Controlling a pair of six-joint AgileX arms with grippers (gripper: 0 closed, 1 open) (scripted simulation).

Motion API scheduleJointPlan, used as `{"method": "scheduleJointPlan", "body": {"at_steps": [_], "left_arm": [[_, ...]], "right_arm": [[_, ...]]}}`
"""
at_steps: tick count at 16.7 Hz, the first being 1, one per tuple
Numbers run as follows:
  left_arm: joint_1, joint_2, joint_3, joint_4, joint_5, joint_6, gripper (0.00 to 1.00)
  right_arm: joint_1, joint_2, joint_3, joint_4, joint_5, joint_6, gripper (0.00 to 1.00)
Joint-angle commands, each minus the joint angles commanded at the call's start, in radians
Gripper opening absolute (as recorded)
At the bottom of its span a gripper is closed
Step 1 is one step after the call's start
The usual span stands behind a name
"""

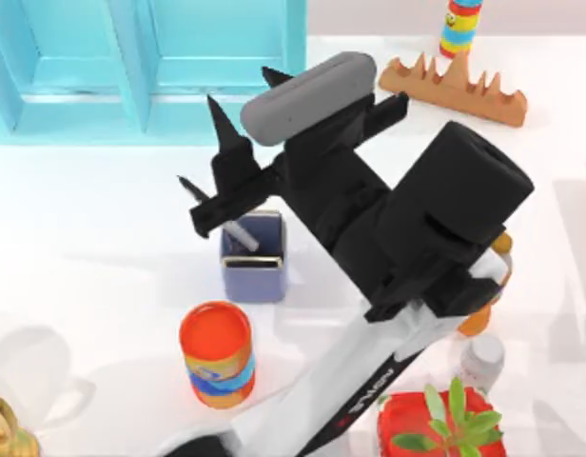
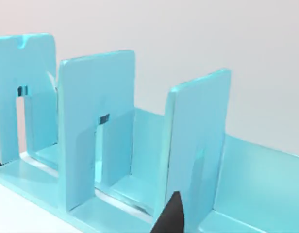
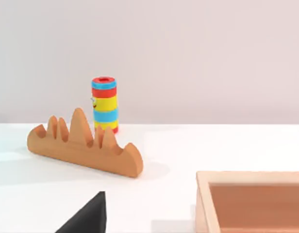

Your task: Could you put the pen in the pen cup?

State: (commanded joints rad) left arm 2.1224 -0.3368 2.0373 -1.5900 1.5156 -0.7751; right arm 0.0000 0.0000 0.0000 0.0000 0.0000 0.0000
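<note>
The pen cup [image 1: 255, 271] is a small square slate-blue cup standing left of the table's middle. The pen [image 1: 238, 231] hangs tilted above it. Its pale grey end dips into the cup's mouth and its black pointed end sticks out up and to the left. My left gripper [image 1: 215, 211] reaches over the cup from the right and is shut on the pen near its middle. One of its black fingertips [image 2: 172, 216] shows before the teal rack [image 2: 101, 126]. A black part of my right gripper [image 3: 89, 218] shows in the right wrist view, parked.
An orange can [image 1: 217, 354] stands just in front of the cup. The teal rack [image 1: 141, 67] fills the back left. A wooden rack [image 1: 455, 90] and striped can [image 1: 459, 29] stand back right. A red pot with a plant [image 1: 431, 424] and a white bottle [image 1: 483, 362] stand front right. A wooden box [image 3: 251, 199] lies near the right gripper.
</note>
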Motion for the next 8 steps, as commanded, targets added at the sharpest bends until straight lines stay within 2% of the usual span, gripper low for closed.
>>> {"method": "scheduleJointPlan", "body": {"at_steps": [2, 8], "left_arm": [[0.000, 0.000, 0.000, 0.000, 0.000, 0.000, 0.98], [0.000, 0.000, 0.000, 0.000, 0.000, 0.000, 1.00]], "right_arm": [[0.000, 0.000, 0.000, 0.000, 0.000, 0.000, 1.00], [0.000, 0.000, 0.000, 0.000, 0.000, 0.000, 1.00]]}}
